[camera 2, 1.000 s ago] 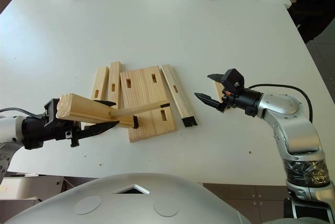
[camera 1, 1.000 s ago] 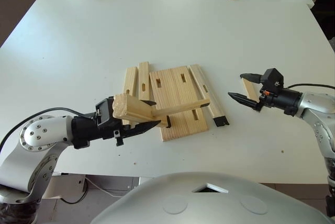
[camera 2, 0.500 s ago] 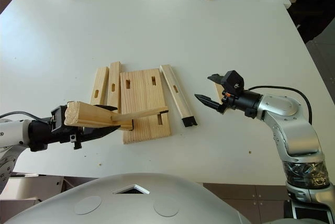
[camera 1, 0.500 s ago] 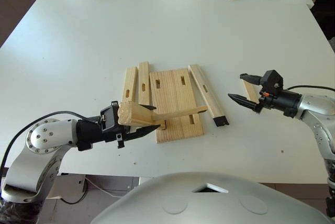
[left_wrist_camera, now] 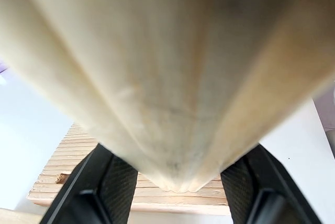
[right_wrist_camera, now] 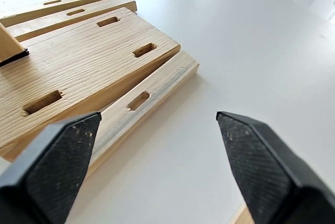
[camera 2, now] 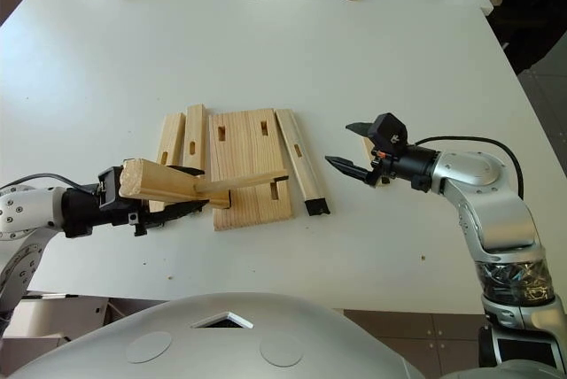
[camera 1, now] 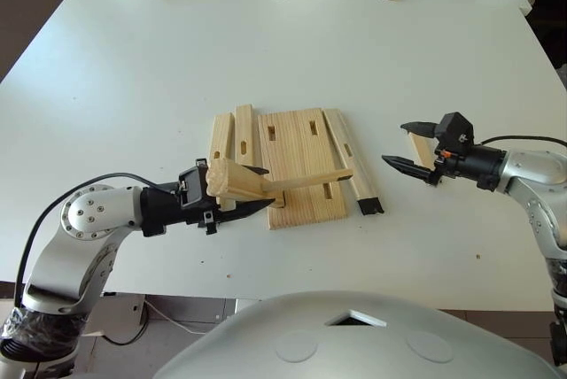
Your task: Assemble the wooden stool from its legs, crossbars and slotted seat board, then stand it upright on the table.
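Looking at the left eye view: left tool is pinching a thick leg just off the board's near-left corner. A thin crossbar runs from it across the near part of the board, which lies flat mid-table. Two slotted pieces lie along the board's left edge, and a black-footed leg along its right. Right tool hovers right of that leg, jaws spread and empty, with a small wood piece behind it.

Left wrist view: leg close up, clamped between the left fingers, board below.

Right wrist view: right fingers wide apart over the table, board and black-footed leg ahead.
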Motion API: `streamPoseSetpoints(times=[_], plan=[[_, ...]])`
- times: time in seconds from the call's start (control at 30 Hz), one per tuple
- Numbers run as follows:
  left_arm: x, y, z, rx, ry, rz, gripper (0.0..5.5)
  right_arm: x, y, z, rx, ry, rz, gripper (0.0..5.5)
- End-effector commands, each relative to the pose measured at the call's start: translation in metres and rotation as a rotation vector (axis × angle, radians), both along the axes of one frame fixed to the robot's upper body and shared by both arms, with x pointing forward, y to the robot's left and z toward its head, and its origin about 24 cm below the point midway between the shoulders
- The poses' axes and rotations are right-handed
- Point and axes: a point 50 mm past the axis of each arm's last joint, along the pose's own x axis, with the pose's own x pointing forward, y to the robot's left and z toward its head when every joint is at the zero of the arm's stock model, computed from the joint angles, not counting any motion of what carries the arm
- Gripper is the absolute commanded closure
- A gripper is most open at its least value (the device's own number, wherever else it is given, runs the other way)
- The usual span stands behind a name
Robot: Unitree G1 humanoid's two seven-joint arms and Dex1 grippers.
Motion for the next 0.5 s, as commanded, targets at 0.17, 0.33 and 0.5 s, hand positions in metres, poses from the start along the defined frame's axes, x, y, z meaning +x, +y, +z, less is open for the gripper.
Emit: streamPoseSetpoints(times=[0.17,0.33,0.5], plan=[[0.023,0.028,-0.002,0.205,0.028,-0.030,3.43,-0.001,0.001,-0.001,-0.011,-0.011,-0.004,1.43],[0.030,0.029,0.000,0.193,0.052,-0.051,3.44,-0.004,0.003,-0.003,-0.007,-0.009,-0.010,1.43],[0.025,0.020,-0.006,0.157,0.070,-0.076,3.44,-0.001,0.004,-0.002,-0.010,-0.010,-0.001,1.43]])
